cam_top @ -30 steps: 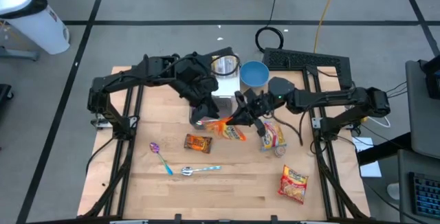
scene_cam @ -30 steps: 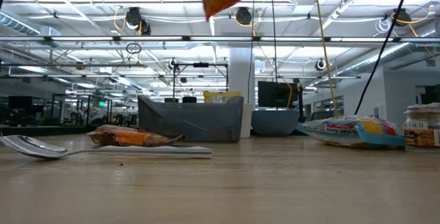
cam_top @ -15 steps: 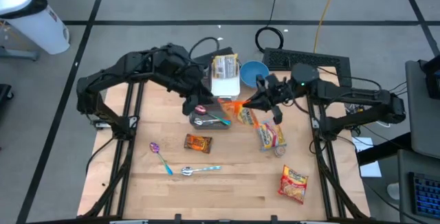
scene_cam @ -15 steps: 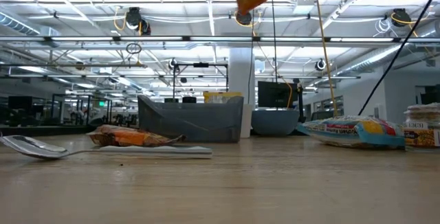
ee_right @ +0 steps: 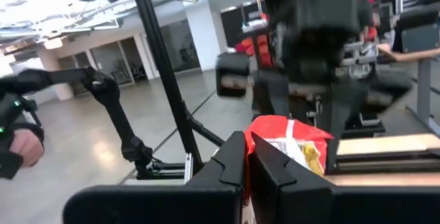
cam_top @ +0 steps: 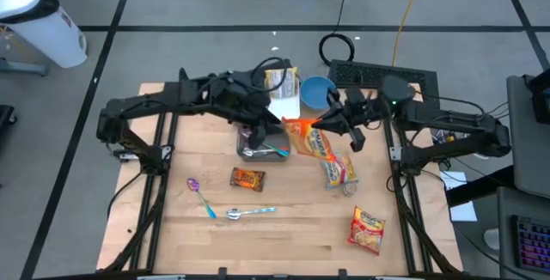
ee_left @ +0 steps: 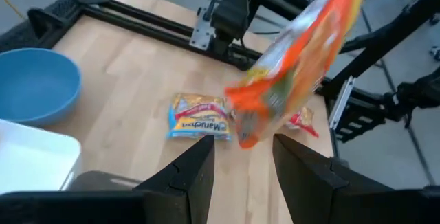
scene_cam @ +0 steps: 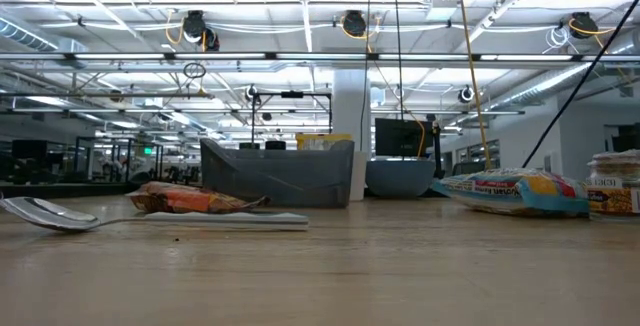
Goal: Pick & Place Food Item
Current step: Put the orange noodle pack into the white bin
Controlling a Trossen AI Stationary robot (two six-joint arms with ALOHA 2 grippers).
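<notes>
The orange snack bag (cam_top: 313,141) hangs in the air above the worktop (cam_top: 284,228), pinched at its upper edge by the right gripper (cam_top: 324,122), whose fingers are pressed fully together on the packet. The bag dangles below and slightly toward the left arm from that grip, its lower end over the wood beside the grey tray (cam_top: 262,149), which holds a spoon. In the left wrist view the bag (ee_left: 295,59) floats tilted, just ahead of the left gripper (ee_left: 242,157). That left gripper (cam_top: 258,130) sits close beside the bag over the tray, its fingers partly apart and holding nothing. Just behind the two grippers stand a white container (cam_top: 282,104) and a blue bowl (cam_top: 317,93). Below the right gripper on the wood lies a noodle packet (cam_top: 339,171); farther off lie a second packet (cam_top: 367,230), a small brown wrapper (cam_top: 247,179) and two spoons (cam_top: 225,207).
</notes>
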